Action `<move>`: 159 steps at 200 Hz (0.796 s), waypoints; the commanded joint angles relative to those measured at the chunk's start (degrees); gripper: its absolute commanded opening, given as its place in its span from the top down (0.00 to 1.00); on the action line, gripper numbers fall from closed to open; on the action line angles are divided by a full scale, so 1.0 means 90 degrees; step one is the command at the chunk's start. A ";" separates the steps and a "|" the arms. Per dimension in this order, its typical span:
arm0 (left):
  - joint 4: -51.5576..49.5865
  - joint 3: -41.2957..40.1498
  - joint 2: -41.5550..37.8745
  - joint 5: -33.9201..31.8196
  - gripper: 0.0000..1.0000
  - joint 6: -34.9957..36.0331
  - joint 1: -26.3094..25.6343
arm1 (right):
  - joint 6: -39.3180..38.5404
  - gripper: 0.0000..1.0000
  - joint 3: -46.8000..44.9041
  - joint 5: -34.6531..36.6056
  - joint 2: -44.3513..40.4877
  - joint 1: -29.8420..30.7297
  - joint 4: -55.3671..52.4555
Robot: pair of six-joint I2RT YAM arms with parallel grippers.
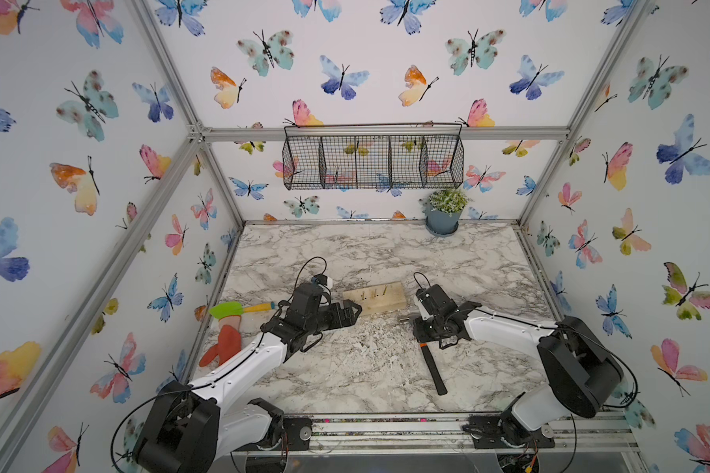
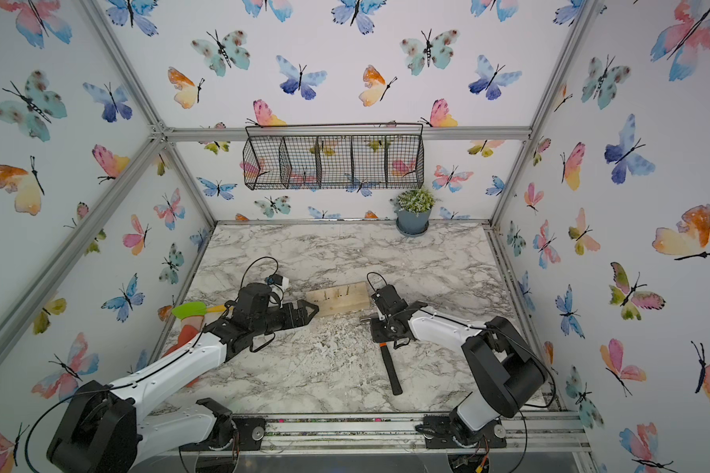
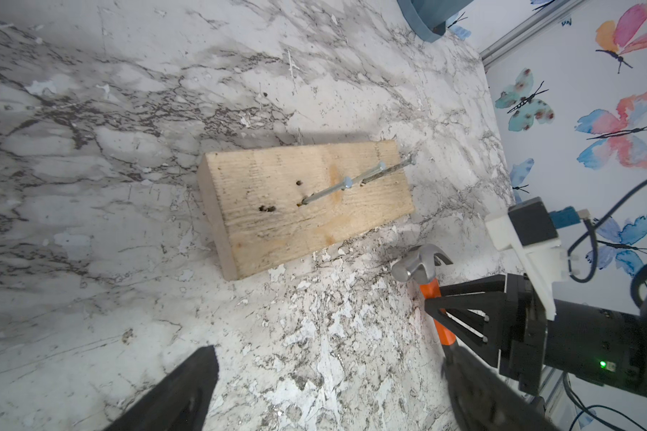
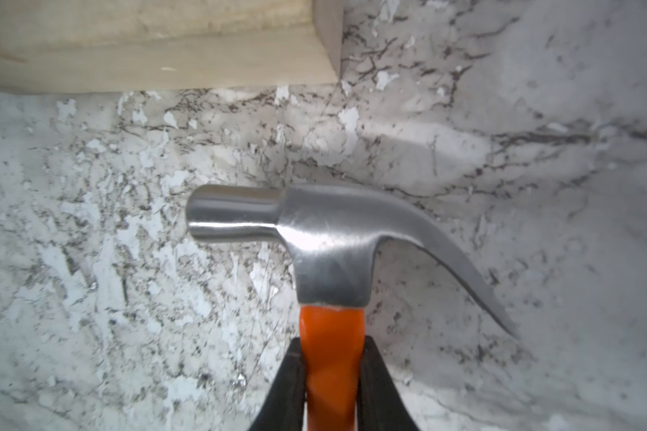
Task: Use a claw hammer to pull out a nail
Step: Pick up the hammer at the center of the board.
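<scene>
1. The right gripper (image 4: pixel 331 345) is pinched on the orange neck of the claw hammer (image 4: pixel 329 239), just below the silver head, pressing on both sides of it.
2. The left gripper (image 1: pixel 353 313) is spread wide and holds nothing. It sits by the near left end of the wooden block (image 1: pixel 376 299); it does not touch the wood.
3. The claw hammer lies just near of the block's right end. Its head is beside the block's near right corner, with the claw pointing right. Its black handle runs toward the near edge of the table (image 1: pixel 386 254).
4. Three nails (image 3: pixel 324 194) stand in the top of the block, in a row.
5. In both top views the right wrist covers the hammer's neck and the pinch itself. Only the tip of the head and the handle show.
6. In the right wrist view the handle is cut off. In the left wrist view the left gripper's own fingers (image 3: pixel 187 388) are blurred and run off the frame.
7. The left arm partly hides an orange glove (image 1: pixel 226 348). A green trowel (image 1: pixel 232 309) lies just far of it.
8. The table is marble-patterned, its coating chipped and flaking around the hammer.
9. A potted plant (image 1: pixel 443 213) stands at the far edge, with a wire basket (image 1: pixel 374 161) on the wall above.
10. Butterfly wallpaper (image 1: pixel 99 102) fills the aluminium-framed walls.
</scene>
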 commanded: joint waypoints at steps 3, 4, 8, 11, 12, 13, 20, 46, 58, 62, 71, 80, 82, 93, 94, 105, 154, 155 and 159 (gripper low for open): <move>0.0187 0.0008 -0.0097 0.0004 0.04 0.0027 -0.0103 | 0.0312 0.97 -0.0017 -0.0567 -0.0523 -0.0108 0.0208; 0.0195 0.0008 -0.0097 0.0005 0.04 0.0026 -0.0104 | 0.0321 0.97 -0.0017 -0.0577 -0.0538 -0.0111 0.0212; 0.0225 0.0009 -0.0098 0.0019 0.04 0.0034 -0.0122 | 0.0344 0.97 -0.0023 -0.0624 -0.0588 -0.0136 0.0222; 0.0247 0.0007 -0.0097 0.0029 0.04 0.0033 -0.0133 | 0.0356 0.97 -0.0032 -0.0653 -0.0621 -0.0148 0.0229; 0.0254 0.0007 -0.0096 0.0032 0.04 0.0039 -0.0139 | 0.0363 0.97 -0.0035 -0.0660 -0.0636 -0.0151 0.0232; 0.0263 0.0007 -0.0096 0.0033 0.04 0.0042 -0.0147 | 0.0366 0.97 -0.0041 -0.0668 -0.0643 -0.0152 0.0238; 0.0312 0.0015 -0.0096 0.0044 0.04 0.0050 -0.0190 | 0.0406 0.97 -0.0087 -0.0759 -0.0733 -0.0180 0.0307; 0.0453 0.0101 -0.0035 -0.0017 0.04 0.0137 -0.0460 | 0.0594 0.97 -0.0286 -0.1135 -0.0996 -0.0354 0.0604; 0.0507 0.0161 0.0021 -0.0062 0.04 0.0165 -0.0576 | 0.0739 0.97 -0.0409 -0.1443 -0.1102 -0.0452 0.0828; 0.0531 0.0178 0.0043 -0.0072 0.04 0.0168 -0.0614 | 0.0789 0.97 -0.0435 -0.1543 -0.1134 -0.0485 0.0903; 0.0564 0.0206 0.0093 -0.0082 0.04 0.0164 -0.0661 | 0.0870 0.97 -0.0467 -0.1724 -0.1184 -0.0531 0.1020; 0.0574 0.0239 0.0146 -0.0092 0.04 0.0162 -0.0691 | 0.0917 0.97 -0.0453 -0.1859 -0.1214 -0.0562 0.1060; 0.0581 0.0255 0.0160 -0.0092 0.04 0.0162 -0.0692 | 0.0928 0.97 -0.0449 -0.1884 -0.1224 -0.0568 0.1076; 0.0593 0.0296 0.0219 -0.0102 0.03 0.0162 -0.0716 | 0.0994 0.97 -0.0457 -0.2061 -0.1263 -0.0578 0.1201; 0.0593 0.0298 0.0232 -0.0102 0.03 0.0162 -0.0719 | 0.1004 0.97 -0.0457 -0.2071 -0.1264 -0.0581 0.1211; 0.0597 0.0350 0.0282 -0.0102 0.03 0.0164 -0.0745 | 0.1101 0.97 -0.0481 -0.2281 -0.1294 -0.0607 0.1360; 0.0594 0.0535 0.0523 -0.0131 0.03 0.0173 -0.0828 | 0.1000 0.97 -0.0342 -0.2441 -0.1204 -0.0659 0.1236; 0.0594 0.0534 0.0531 -0.0131 0.03 0.0172 -0.0828 | 0.0982 0.97 -0.0331 -0.2437 -0.1201 -0.0660 0.1209; 0.0594 0.0548 0.0545 -0.0124 0.03 0.0172 -0.0829 | 0.0909 0.97 -0.0282 -0.2411 -0.1189 -0.0661 0.1109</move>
